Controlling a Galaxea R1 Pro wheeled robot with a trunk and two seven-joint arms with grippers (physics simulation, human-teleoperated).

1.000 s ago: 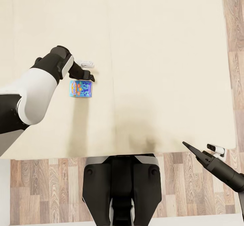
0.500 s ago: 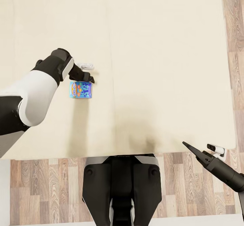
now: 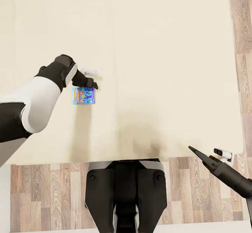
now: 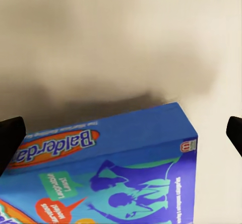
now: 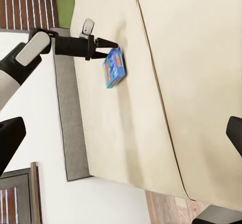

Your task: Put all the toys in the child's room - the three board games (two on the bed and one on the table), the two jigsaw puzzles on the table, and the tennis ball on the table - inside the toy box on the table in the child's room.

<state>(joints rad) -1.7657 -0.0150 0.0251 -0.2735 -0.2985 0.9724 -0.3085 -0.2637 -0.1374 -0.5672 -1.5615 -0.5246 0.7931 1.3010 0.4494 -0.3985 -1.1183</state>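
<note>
The blue board game [image 3: 83, 96] is seen flat on the bed [image 3: 168, 51], just below the spread fingers of the left gripper [image 3: 91, 79]. The game's far edge lies between those fingertips. The right gripper [image 3: 206, 156] is held with fingers apart, well away from it

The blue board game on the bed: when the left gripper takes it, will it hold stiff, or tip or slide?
The board game looks like a stiff printed box with sharp edges, so it will probably keep its shape. It lies flat on the bed, so rolling or tipping seems unlikely. Its lid looks glossy, so it might slip between the fingers of the left gripper.
</note>
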